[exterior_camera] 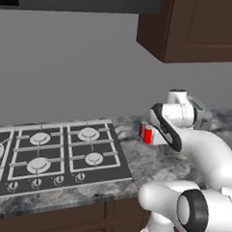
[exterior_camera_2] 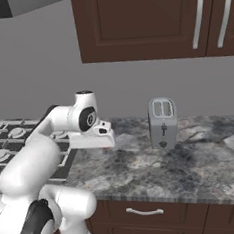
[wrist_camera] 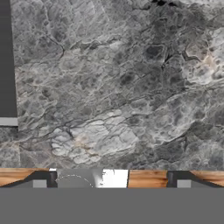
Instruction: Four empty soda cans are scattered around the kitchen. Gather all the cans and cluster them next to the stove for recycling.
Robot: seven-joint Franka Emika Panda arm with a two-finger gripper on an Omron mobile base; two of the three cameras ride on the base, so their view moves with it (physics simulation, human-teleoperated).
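Observation:
Two red soda cans stand upright on the stone counter, a short way right of the stove (exterior_camera: 53, 155). My gripper (wrist_camera: 111, 183) hangs over bare stone near the counter's front edge, pointing straight down, jaws wide open. In the hand view no can shows between the two dark fingertips (wrist_camera: 39, 183). From the right base view the red cans are hidden behind my hand. The stove's dark edge (wrist_camera: 6, 65) runs along the left of the hand view.
A silver slot toaster (exterior_camera_2: 162, 122) stands at the back of the counter (exterior_camera_2: 159, 175), right of my hand. Dark wood wall cabinets (exterior_camera_2: 141, 21) hang above. Bare stone lies between the cans and the toaster, and the counter's front edge is close below.

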